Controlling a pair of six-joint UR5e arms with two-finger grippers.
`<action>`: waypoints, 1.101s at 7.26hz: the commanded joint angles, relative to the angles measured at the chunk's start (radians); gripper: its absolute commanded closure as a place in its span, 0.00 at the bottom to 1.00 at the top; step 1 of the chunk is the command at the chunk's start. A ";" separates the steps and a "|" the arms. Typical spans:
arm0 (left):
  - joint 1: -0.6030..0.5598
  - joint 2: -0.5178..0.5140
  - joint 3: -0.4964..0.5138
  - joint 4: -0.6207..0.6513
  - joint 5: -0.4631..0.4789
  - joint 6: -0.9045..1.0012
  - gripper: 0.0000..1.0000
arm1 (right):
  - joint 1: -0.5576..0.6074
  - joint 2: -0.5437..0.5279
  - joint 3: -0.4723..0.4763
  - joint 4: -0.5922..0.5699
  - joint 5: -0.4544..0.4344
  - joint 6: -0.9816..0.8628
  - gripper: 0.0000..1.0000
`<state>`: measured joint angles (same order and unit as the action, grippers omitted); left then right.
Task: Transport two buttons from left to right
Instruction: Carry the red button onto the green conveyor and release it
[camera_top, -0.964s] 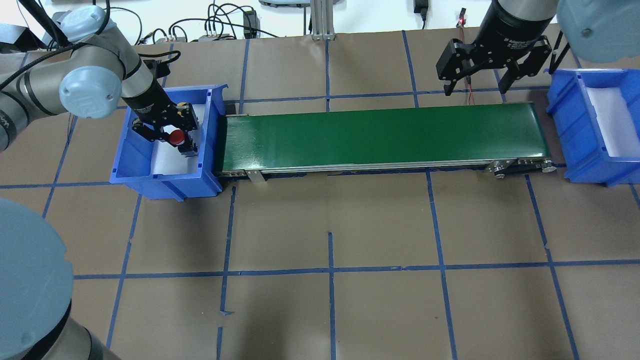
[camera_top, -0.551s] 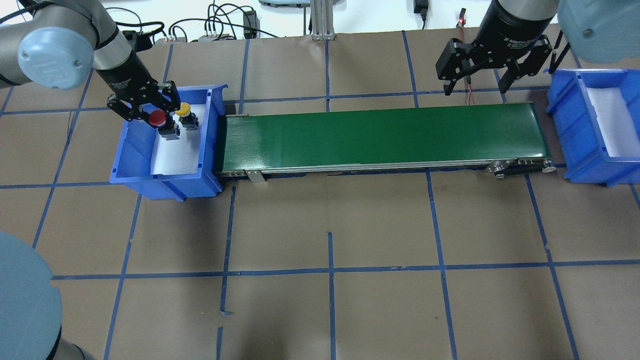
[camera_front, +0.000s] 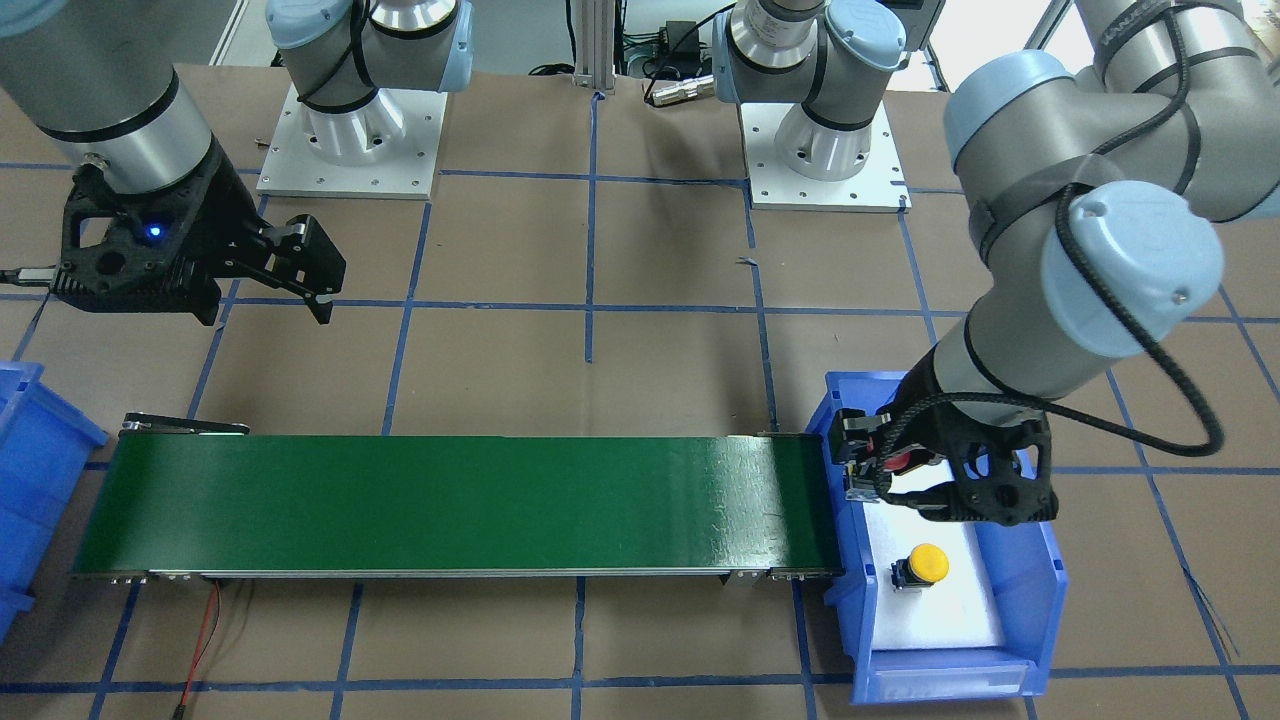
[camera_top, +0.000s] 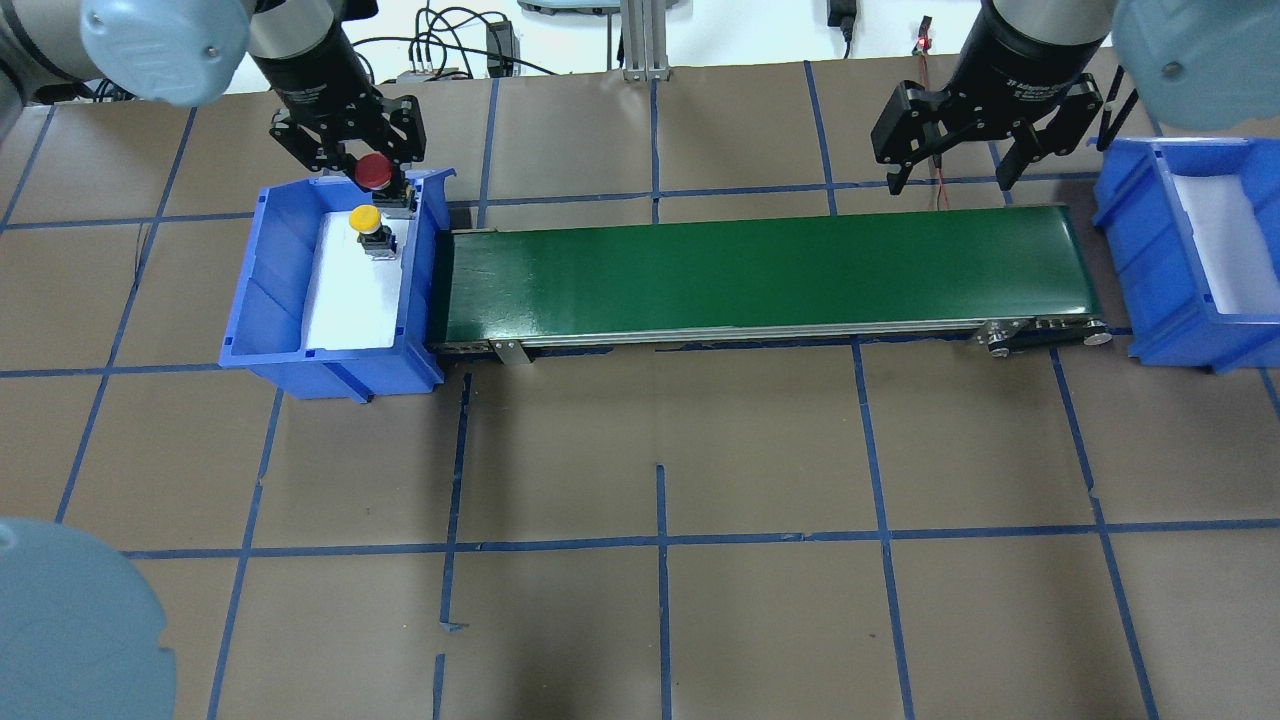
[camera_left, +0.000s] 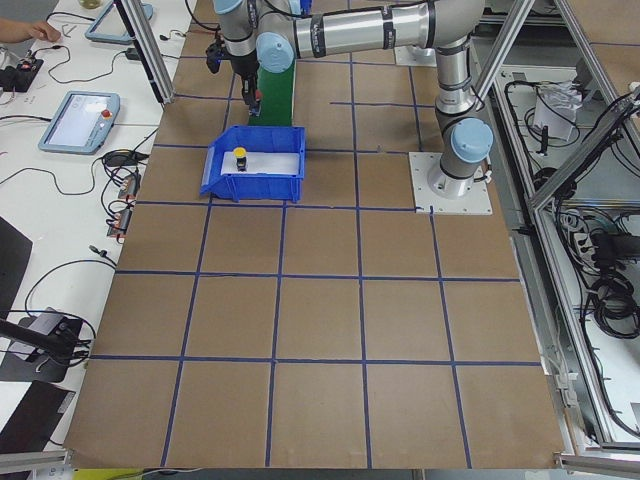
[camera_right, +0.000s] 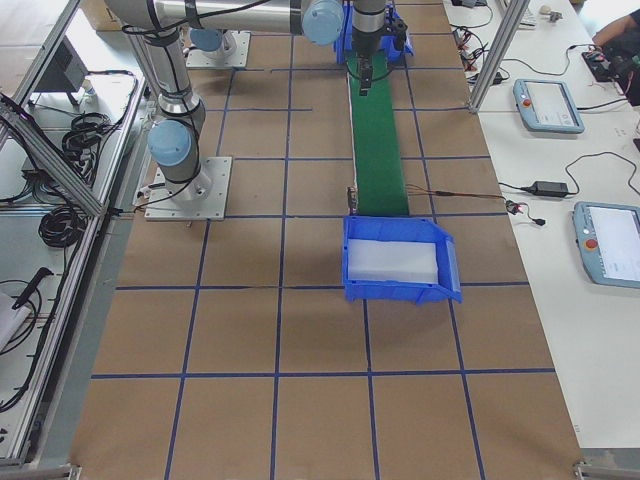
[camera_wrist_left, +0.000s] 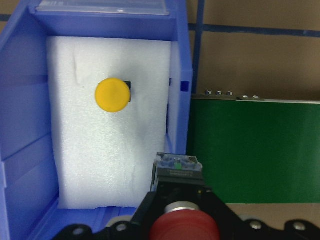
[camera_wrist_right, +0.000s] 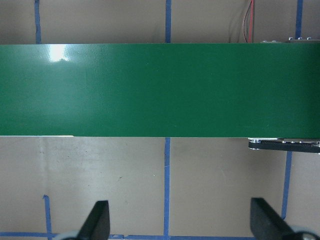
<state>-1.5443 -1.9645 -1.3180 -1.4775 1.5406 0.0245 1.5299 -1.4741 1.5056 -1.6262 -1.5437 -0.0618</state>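
My left gripper (camera_top: 376, 166) is shut on the red button (camera_top: 373, 171) and holds it in the air above the far, belt-side corner of the left blue bin (camera_top: 262, 300). In the left wrist view the red button (camera_wrist_left: 184, 227) hangs with its black-grey base over the bin's foam edge. The yellow button (camera_top: 365, 220) stands upright on the white foam in that bin, also seen as the yellow button (camera_front: 927, 563) and the yellow button (camera_wrist_left: 112, 95). My right gripper (camera_top: 950, 180) hovers open and empty above the belt near its right end.
The green conveyor belt (camera_top: 760, 270) runs between the left bin and the right blue bin (camera_top: 1165, 300), which holds only white foam. Cables and a metal post lie along the table's far edge. Brown paper with blue tape lines covers the table.
My left gripper has lifted the red button out of the bin, moving up and toward the bin's far belt-side corner. The yellow button stayed in place. The right arm has not moved.
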 joint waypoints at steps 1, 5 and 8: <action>-0.063 -0.063 0.002 0.057 0.000 -0.079 0.67 | -0.011 0.001 0.001 0.002 -0.003 -0.020 0.00; -0.115 -0.145 -0.026 0.128 0.001 -0.142 0.65 | -0.022 0.000 -0.001 0.026 -0.001 -0.027 0.00; -0.116 -0.136 -0.063 0.129 -0.005 -0.166 0.61 | -0.014 -0.002 0.001 0.026 0.002 -0.027 0.00</action>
<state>-1.6593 -2.1032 -1.3700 -1.3497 1.5390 -0.1345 1.5127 -1.4754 1.5051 -1.6000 -1.5431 -0.0889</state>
